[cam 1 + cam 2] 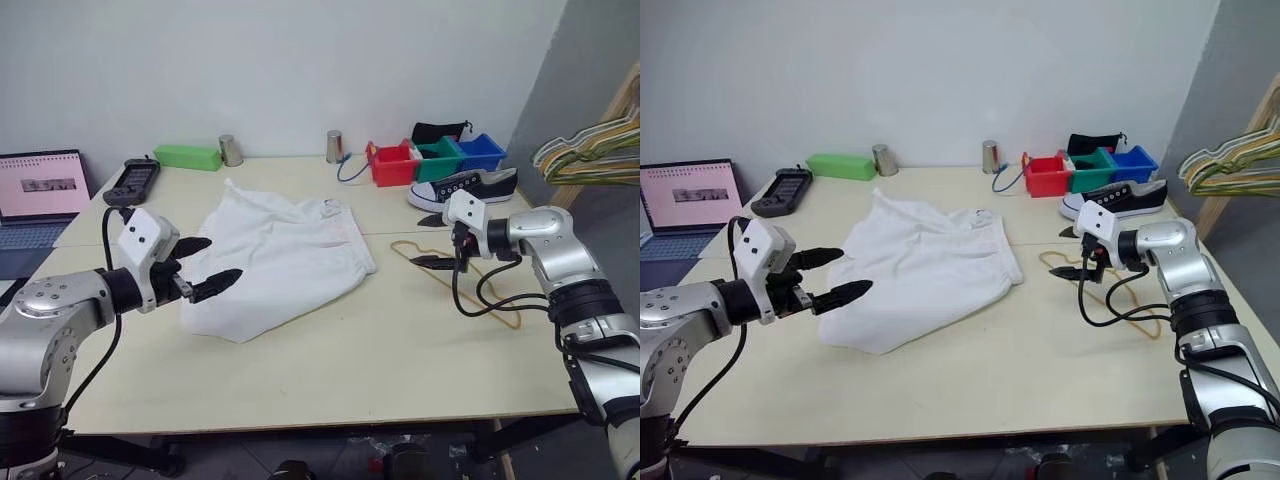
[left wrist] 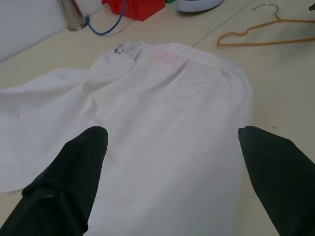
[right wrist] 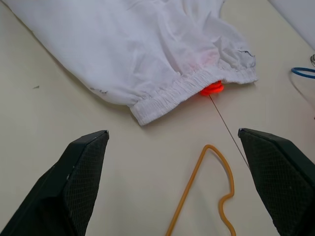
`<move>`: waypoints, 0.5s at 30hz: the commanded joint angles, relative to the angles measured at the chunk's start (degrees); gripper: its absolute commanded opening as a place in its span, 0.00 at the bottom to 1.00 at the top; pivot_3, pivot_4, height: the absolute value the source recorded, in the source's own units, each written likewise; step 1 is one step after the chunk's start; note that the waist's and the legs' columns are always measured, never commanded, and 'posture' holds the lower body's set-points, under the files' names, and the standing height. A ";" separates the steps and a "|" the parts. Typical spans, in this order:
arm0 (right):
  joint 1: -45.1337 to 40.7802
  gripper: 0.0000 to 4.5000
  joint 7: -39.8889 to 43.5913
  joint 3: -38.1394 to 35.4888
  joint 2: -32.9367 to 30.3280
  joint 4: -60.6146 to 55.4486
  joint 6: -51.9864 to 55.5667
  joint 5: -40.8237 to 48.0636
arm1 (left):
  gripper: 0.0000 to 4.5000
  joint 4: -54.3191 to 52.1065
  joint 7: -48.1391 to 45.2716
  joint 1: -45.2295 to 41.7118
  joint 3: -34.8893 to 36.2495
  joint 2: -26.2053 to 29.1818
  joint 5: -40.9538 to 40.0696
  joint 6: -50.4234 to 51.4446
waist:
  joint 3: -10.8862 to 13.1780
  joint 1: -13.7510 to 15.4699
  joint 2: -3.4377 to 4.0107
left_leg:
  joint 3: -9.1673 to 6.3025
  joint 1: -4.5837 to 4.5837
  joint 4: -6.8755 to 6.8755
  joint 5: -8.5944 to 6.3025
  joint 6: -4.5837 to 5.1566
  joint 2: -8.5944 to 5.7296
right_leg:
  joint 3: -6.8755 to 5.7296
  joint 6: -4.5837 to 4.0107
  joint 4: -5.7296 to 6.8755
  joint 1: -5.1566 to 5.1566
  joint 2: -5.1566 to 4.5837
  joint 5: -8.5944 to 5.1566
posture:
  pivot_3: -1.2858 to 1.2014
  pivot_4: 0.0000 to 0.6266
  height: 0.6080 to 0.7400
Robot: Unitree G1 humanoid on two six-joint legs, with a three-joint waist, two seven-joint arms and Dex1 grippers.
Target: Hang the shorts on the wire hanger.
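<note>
The white shorts [image 1: 285, 255] lie flat in the middle of the table, with the gathered waistband [image 3: 177, 88] toward the right. Beside the waistband the thin yellow-orange wire hanger [image 1: 500, 315] lies flat on the table. My left gripper [image 1: 225, 257] hovers open over the shorts' left edge, nothing between its fingers. At the hanger's far left end my right gripper [image 1: 416, 242] is open well above it, pointing toward the waistband. Its black cable loops over the hanger. In the left wrist view the hanger [image 2: 248, 39] shows beyond the shorts [image 2: 167, 113].
Red [image 1: 393, 165], green and blue bins and a black-and-white sneaker [image 1: 465, 186] stand at the back right. Two metal cups, a green box [image 1: 187, 157], a black handset and a laptop [image 1: 40, 190] are at the back left. A bunch of hangers [image 1: 590, 150] hangs right of the table.
</note>
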 commanded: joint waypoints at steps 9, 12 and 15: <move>-2.45 0.99 1.05 -0.64 0.55 -1.58 -1.19 -0.06 | 1.00 0.83 -0.25 0.04 3.24 1.41 0.20 -2.62 | 0.00 -0.80 0.00 | -0.01 0.01 0.02 0.00 0.00 0.00 | 0.00 0.00 0.04 0.00 0.00 0.03 | 0.48 0.00 1.00; -2.15 0.99 0.89 -0.55 0.95 -1.12 -1.85 -0.40 | 1.00 -0.19 -0.78 1.56 3.15 1.51 -0.24 -1.98 | -0.01 -0.92 0.01 | 0.00 0.01 0.02 0.00 0.00 0.00 | 0.01 0.00 0.04 0.00 0.00 0.03 | 0.48 0.00 1.00; -1.34 0.99 1.57 0.61 1.28 -0.54 -4.59 -1.44 | 1.00 -3.02 -1.59 4.45 2.68 2.06 -0.57 -0.91 | -0.01 -0.97 0.01 | 0.01 0.03 0.02 0.00 0.00 0.00 | 0.03 0.00 0.05 0.00 0.00 0.03 | 0.49 0.00 1.00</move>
